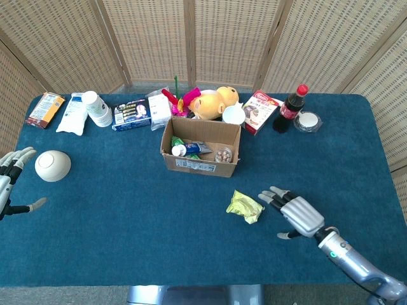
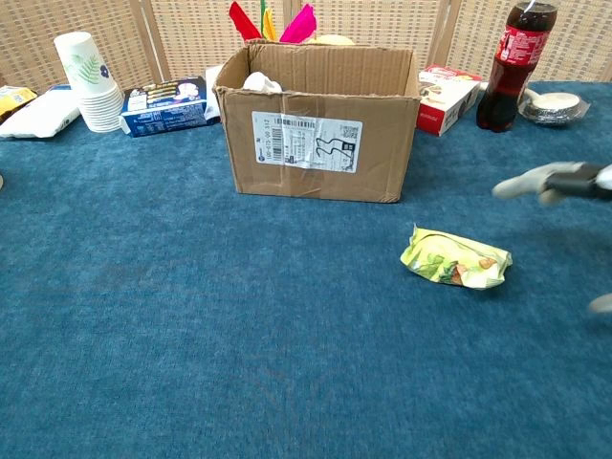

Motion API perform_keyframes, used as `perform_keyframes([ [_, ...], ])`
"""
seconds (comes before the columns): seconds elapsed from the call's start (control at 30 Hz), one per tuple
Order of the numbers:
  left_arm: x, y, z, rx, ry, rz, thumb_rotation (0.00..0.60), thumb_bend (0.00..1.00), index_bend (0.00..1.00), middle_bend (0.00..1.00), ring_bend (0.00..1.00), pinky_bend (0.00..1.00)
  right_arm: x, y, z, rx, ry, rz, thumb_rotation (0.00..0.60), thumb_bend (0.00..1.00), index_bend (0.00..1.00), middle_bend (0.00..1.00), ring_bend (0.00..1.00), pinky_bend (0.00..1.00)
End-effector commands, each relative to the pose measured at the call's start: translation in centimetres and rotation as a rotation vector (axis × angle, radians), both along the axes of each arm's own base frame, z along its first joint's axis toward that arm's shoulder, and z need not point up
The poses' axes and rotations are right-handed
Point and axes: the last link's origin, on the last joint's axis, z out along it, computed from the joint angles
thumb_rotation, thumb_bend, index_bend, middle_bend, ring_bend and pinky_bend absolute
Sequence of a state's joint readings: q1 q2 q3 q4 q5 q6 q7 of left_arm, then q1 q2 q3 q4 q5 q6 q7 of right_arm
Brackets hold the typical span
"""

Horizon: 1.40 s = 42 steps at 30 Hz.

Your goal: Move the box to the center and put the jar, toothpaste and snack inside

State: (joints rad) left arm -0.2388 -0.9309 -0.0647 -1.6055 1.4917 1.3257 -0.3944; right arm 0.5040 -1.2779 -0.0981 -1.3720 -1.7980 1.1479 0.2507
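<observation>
The open cardboard box [image 1: 201, 148] [image 2: 318, 120] stands in the middle of the blue table. Inside it lie a toothpaste tube [image 1: 196, 149] and a small jar [image 1: 223, 155] with brown contents. A yellow-green snack bag [image 1: 245, 206] [image 2: 455, 257] lies on the cloth in front of the box, to its right. My right hand [image 1: 294, 213] [image 2: 555, 180] hovers open just right of the snack, fingers spread toward it, not touching. At the far left edge my left hand [image 1: 11, 181] is open and holds nothing.
A white bowl [image 1: 52, 165] sits near the left hand. Along the back stand paper cups [image 1: 97, 108], a blue packet [image 1: 132, 114], a plush toy [image 1: 213, 103], a red-white carton [image 1: 262, 111], a cola bottle [image 1: 287, 108] and a lidded dish [image 1: 308, 121].
</observation>
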Motion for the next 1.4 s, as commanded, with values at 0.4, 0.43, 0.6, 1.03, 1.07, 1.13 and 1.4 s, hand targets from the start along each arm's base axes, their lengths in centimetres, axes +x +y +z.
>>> perform_keyframes([
  [0.4, -0.3, 0.0, 0.3, 0.006, -0.007, 0.009, 0.600, 0.24, 0.00, 0.00, 0.00, 0.07, 2.7, -2.4, -5.9, 0.016, 0.024, -0.001, 0.600, 0.00, 0.00, 0.03, 0.03, 0.23],
  [0.43, -0.3, 0.1, 0.3, 0.006, -0.007, 0.009, 0.600, 0.24, 0.00, 0.00, 0.00, 0.07, 2.9, -2.5, -6.0, 0.012, 0.022, 0.000, 0.600, 0.01, 0.00, 0.04, 0.04, 0.24],
  [0.6, -0.2, 0.1, 0.1, 0.002, -0.004, 0.006, 0.600, 0.24, 0.00, 0.00, 0.00, 0.07, 3.2, -2.8, -6.6, -0.035, 0.054, 0.033, 0.600, 0.19, 0.03, 0.13, 0.11, 0.33],
  [1.03, -0.1, -0.2, 0.4, 0.018, 0.002, 0.002, 0.600, 0.24, 0.00, 0.00, 0.00, 0.08, 3.8, -2.5, -7.0, -0.106, -0.026, 0.066, 0.600, 0.50, 0.42, 0.51, 0.48, 0.64],
  [1.07, -0.1, -0.2, 0.4, 0.017, 0.002, 0.001, 0.600, 0.24, 0.00, 0.00, 0.00, 0.08, 3.8, -2.5, -6.8, -0.106, -0.037, 0.062, 0.600, 0.50, 0.43, 0.51, 0.48, 0.64],
  [1.13, 0.0, -0.2, 0.4, 0.017, 0.003, -0.001, 0.600, 0.24, 0.00, 0.00, 0.00, 0.08, 3.9, -2.5, -6.5, -0.108, -0.055, 0.056, 0.600, 0.50, 0.43, 0.52, 0.49, 0.64],
  [1.4, -0.1, -0.2, 0.5, 0.021, -0.003, -0.001, 0.600, 0.24, 0.00, 0.00, 0.00, 0.08, 4.6, -2.1, -1.8, -0.187, -0.154, 0.099, 0.600, 0.50, 0.47, 0.54, 0.51, 0.66],
])
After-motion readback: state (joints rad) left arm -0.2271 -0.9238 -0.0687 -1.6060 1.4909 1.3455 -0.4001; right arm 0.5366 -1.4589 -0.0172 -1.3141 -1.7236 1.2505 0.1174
